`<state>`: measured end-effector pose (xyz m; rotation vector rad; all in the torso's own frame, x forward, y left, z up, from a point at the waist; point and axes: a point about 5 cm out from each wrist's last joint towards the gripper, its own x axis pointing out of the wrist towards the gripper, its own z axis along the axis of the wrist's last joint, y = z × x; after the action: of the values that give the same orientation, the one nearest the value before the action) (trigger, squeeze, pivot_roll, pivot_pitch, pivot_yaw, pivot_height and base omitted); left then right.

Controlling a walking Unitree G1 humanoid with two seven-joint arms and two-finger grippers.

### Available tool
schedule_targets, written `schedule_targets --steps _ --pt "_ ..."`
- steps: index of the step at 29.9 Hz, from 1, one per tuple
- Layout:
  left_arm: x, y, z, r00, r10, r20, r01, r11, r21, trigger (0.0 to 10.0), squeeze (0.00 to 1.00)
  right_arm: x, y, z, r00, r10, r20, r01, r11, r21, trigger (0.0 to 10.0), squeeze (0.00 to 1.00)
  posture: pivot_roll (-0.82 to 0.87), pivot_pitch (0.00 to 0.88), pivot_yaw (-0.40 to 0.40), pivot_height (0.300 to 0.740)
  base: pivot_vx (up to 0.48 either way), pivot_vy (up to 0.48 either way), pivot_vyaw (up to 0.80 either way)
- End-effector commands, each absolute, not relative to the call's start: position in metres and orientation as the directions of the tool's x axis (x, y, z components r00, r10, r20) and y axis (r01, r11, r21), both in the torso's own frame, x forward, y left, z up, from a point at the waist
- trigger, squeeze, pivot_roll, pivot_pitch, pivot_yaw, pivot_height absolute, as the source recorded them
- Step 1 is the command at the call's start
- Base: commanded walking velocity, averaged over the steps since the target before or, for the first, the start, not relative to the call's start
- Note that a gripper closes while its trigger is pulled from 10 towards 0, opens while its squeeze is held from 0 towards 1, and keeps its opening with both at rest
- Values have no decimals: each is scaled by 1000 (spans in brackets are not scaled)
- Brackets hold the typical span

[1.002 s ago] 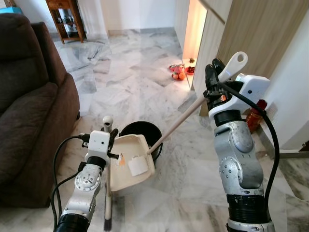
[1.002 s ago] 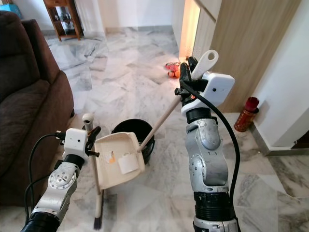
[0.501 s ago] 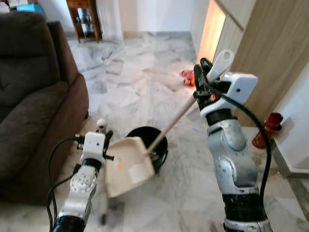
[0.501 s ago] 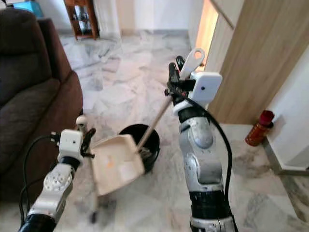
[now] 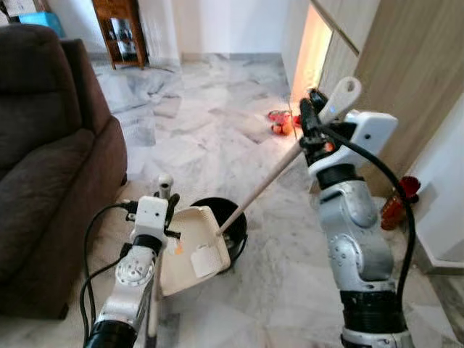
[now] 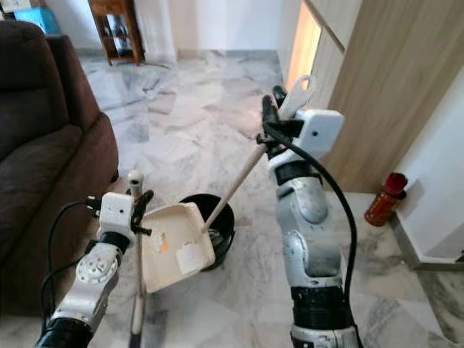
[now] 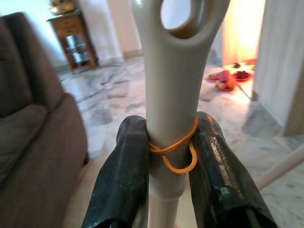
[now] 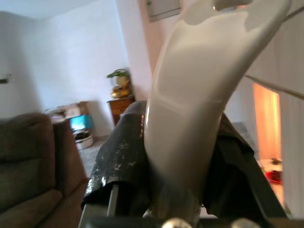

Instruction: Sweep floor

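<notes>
Left gripper [image 7: 170, 156], clamped on the broom handle [image 7: 172, 95], holds the broom beside the dustpan [image 5: 192, 246] at the black bin's [image 5: 233, 221] near-left rim. The dustpan's handle slants from the pan up and right to the right gripper [image 5: 313, 127], closed around its grip.

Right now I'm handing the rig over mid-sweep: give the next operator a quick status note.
Left pincer: shut on the broom handle, holding the broom upright beside the dustpan.
Right pincer: shut on the dustpan handle, raised high; the stick slants down to the pan's edge over the bin.
Done: a white scrap and an orange bit lie in the pan.
Left: tip the pan's load into the bin. Red items sit on the floor by the lit doorway; a red bottle stands by the right wall.
</notes>
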<state>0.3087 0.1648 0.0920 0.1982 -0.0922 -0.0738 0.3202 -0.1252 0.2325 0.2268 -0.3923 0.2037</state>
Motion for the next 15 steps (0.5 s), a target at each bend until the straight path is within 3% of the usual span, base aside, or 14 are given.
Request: schedule_targets --steps 1,9,15 --pt "311 166 99 989 -87 119 60 974 216 10000 0 317 -118 251 865 166 474 -281 943 181 10000 0 111 0 17 740 251 0 513" --pt "311 166 99 989 -87 120 59 974 217 10000 0 316 -118 252 861 172 478 -288 940 180 10000 0 111 0 17 740 254 0 540" --pt "311 166 99 989 -87 120 59 974 217 10000 0 316 -118 253 862 165 479 -287 938 193 10000 0 111 0 17 740 254 0 0"
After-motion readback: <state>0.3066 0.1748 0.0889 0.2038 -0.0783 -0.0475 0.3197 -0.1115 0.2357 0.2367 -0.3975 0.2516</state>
